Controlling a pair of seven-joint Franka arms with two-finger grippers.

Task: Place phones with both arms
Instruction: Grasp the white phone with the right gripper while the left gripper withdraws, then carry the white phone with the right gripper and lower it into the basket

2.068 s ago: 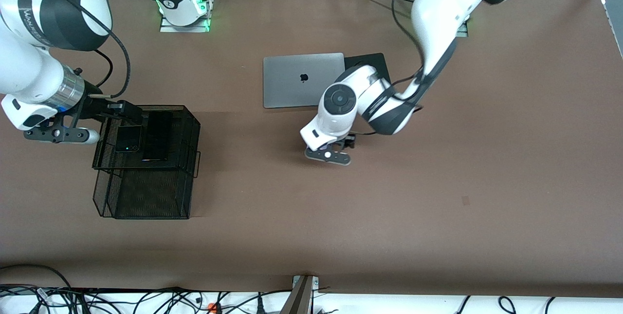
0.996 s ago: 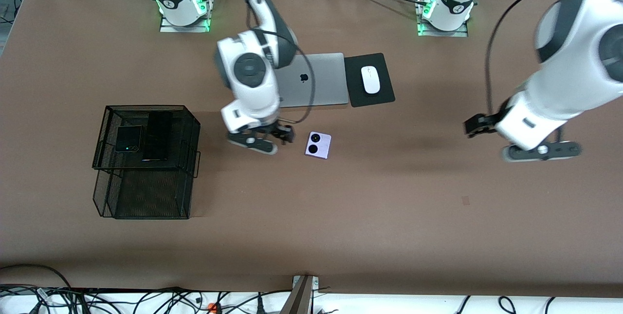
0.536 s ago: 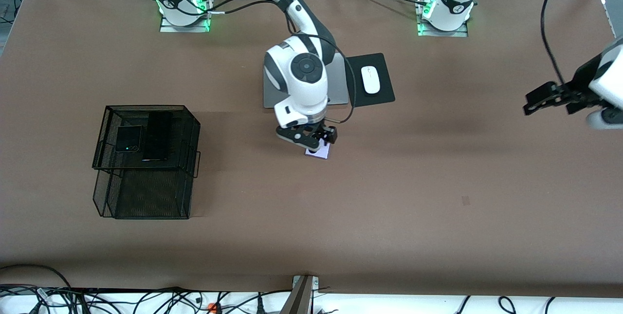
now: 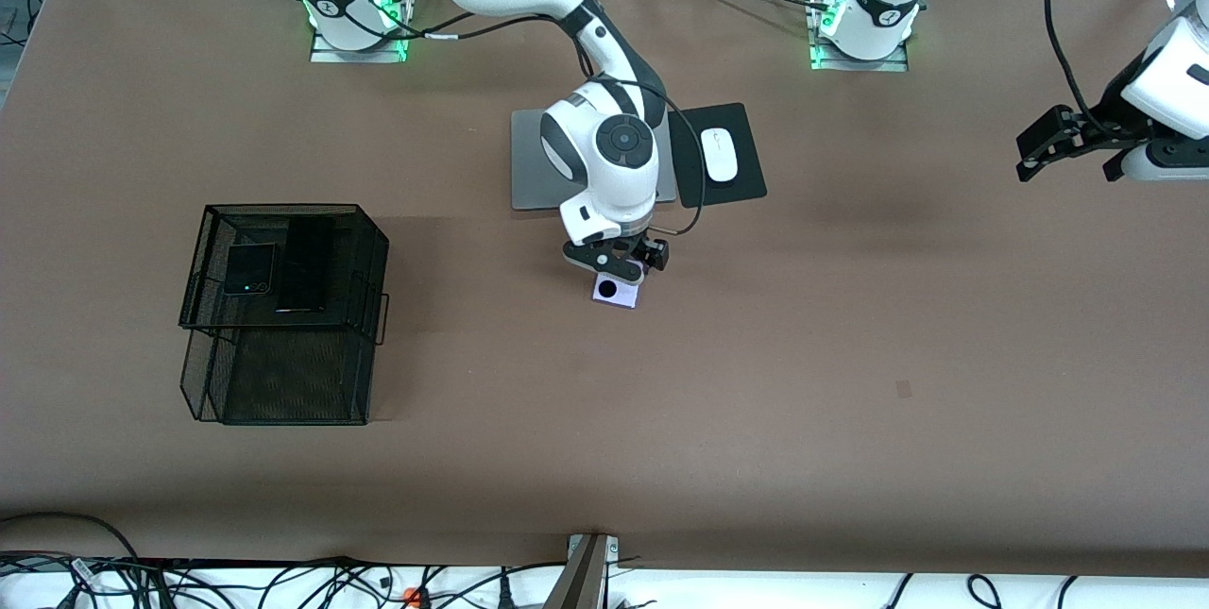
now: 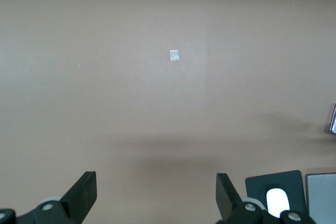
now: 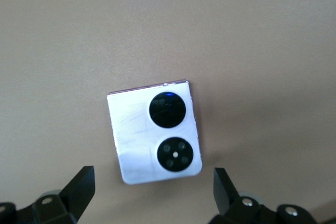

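Note:
The lavender-white phone (image 4: 616, 292) with two black circles lies flat on the brown table, nearer to the front camera than the grey laptop (image 4: 534, 170). In the right wrist view the phone (image 6: 155, 129) lies just ahead of the spread fingertips. My right gripper (image 4: 619, 267) (image 6: 153, 190) hangs open and empty just over it. The black flip phone (image 4: 250, 269) and the slim black slab (image 4: 305, 264) lie side by side in the upper tier of the black wire basket (image 4: 373, 241). My left gripper (image 4: 1037, 151) (image 5: 156, 195) is open and empty, up over the left arm's end of the table.
The white mouse (image 4: 719, 154) sits on a black pad (image 4: 741, 184) beside the laptop. The left wrist view shows the mouse (image 5: 277, 201), the pad (image 5: 294, 179), a laptop corner (image 5: 323, 192) and a small pale mark (image 5: 174, 55) on bare table.
My right arm swung from the basket to the middle and came over the lavender phone. My left arm left that phone and drew back to its end of the table.

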